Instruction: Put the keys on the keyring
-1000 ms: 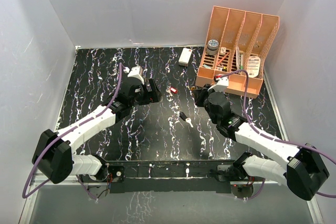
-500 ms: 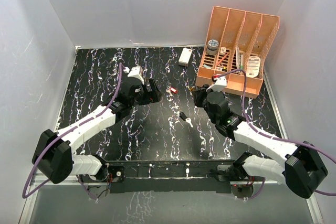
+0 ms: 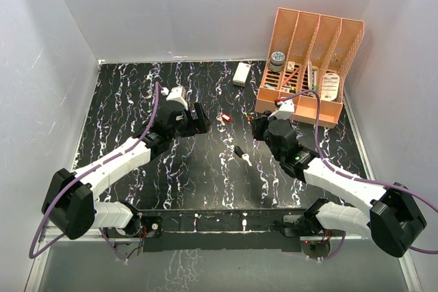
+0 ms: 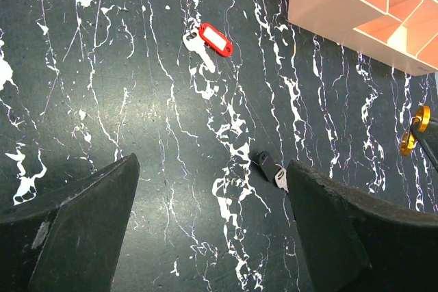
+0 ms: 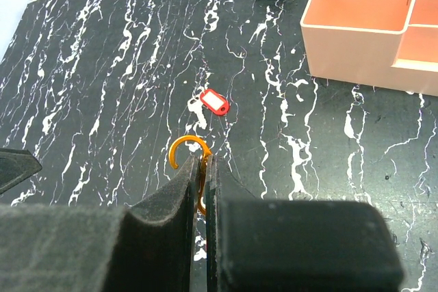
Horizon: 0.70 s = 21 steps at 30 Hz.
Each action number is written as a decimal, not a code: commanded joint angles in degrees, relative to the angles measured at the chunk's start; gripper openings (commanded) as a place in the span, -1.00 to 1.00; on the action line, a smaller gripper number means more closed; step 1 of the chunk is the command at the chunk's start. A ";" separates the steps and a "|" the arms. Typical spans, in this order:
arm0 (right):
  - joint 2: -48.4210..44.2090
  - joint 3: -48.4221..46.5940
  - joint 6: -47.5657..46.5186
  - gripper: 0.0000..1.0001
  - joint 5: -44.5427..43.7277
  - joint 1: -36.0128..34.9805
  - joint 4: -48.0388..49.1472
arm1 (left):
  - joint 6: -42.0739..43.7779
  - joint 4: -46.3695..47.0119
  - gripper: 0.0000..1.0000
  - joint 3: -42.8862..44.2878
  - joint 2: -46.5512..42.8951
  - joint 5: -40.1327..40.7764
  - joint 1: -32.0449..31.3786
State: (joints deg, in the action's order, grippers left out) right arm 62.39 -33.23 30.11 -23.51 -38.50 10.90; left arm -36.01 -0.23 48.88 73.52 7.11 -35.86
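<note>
My right gripper (image 5: 205, 163) is clamped on the orange keyring (image 5: 179, 147), apparently clear of the tabletop (image 5: 102, 66). My left gripper (image 4: 212, 166), jaws apart, hovers to the left of the black-headed key (image 4: 267, 167).

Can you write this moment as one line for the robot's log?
right gripper: shut on keyring | left gripper: open, empty | red key, black key: on table, unthreaded

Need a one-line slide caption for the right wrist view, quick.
Right pincer shut on the orange keyring, with the red-headed key lying on the tabletop beyond it.
</note>
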 commanded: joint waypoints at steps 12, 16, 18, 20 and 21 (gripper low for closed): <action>0.66 -2.45 1.17 -1.00 16.00 0.31 10.01 | 0.43 -1.12 0.74 0.76 -4.25 3.19 -0.27; 2.18 -3.12 2.32 -1.00 17.38 0.37 10.46 | 0.37 -1.64 0.74 0.52 -5.53 3.77 -0.29; 2.63 -3.32 2.39 -1.00 17.52 0.40 10.61 | 0.40 -1.87 0.74 0.49 -6.00 3.90 -0.27; 2.85 -3.33 2.50 -1.00 17.71 0.40 10.92 | 0.41 -1.88 0.74 0.35 -6.38 4.03 -0.28; 3.03 -3.37 2.52 -1.00 17.85 0.36 11.05 | 0.38 -1.88 0.74 0.27 -6.56 4.00 -0.32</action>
State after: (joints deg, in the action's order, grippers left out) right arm 65.23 -33.34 31.94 -7.49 -38.48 17.26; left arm -35.97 -1.48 48.88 69.19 10.09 -35.86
